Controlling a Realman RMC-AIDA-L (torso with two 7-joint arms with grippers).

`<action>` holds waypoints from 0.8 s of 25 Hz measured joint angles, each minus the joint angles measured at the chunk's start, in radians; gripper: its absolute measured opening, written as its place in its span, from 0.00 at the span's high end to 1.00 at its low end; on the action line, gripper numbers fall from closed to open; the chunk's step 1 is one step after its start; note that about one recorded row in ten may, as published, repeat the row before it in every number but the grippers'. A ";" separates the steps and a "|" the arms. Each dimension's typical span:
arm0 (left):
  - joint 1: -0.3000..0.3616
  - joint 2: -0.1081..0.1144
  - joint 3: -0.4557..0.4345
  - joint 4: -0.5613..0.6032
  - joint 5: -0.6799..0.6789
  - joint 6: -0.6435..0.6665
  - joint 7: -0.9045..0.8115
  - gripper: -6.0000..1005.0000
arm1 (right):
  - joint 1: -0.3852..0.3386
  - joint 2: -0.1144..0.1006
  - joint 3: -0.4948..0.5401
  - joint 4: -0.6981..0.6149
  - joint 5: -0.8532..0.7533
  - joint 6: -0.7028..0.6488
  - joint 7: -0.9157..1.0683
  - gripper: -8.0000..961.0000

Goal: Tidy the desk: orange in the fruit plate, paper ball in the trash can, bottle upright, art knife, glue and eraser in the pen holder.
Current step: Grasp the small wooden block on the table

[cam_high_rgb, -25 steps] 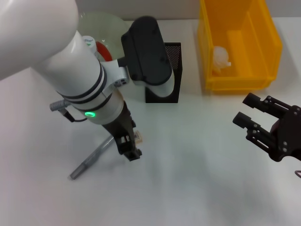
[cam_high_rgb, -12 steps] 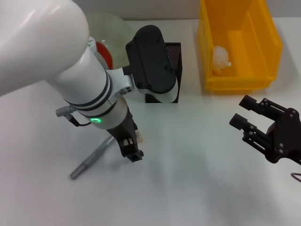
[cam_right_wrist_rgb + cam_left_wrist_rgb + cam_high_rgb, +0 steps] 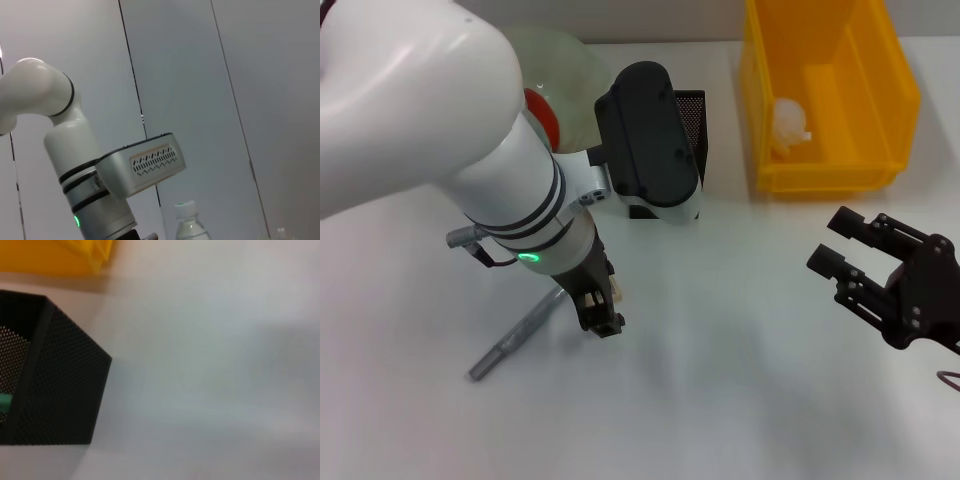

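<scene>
Near left on desk (image 3: 720, 380), left gripper (image 3: 603, 318) down over eraser (image 3: 615, 293) — grip state unclear; eraser pickup underway — next lift, carry to pen holder (image 3: 692, 110).

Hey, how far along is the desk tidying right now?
Done: the orange sits in the fruit plate, the paper ball is in the trash can, the bottle looks upright, and something mint green, likely the art knife, is in the pen holder. In hand: the left gripper is down at the eraser. Left: the glue lies on the desk. The right gripper hovers open, idle.
</scene>
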 joint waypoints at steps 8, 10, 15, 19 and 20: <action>-0.015 0.000 0.019 -0.065 0.032 -0.038 -0.009 0.41 | 0.003 0.001 0.000 0.004 -0.001 0.008 0.000 0.48; -0.016 0.000 0.020 -0.071 0.033 -0.042 -0.010 0.42 | 0.004 0.002 0.000 0.004 0.000 0.008 0.000 0.48; -0.020 0.000 0.026 -0.073 0.032 -0.046 -0.010 0.43 | 0.006 0.002 0.000 0.004 0.000 0.008 0.000 0.48; -0.022 0.000 0.029 -0.075 0.032 -0.046 -0.009 0.44 | 0.006 0.002 0.000 0.004 0.000 0.008 0.000 0.48; -0.022 0.000 0.030 -0.075 0.032 -0.048 -0.008 0.44 | 0.006 0.002 0.000 0.004 0.000 0.008 0.000 0.48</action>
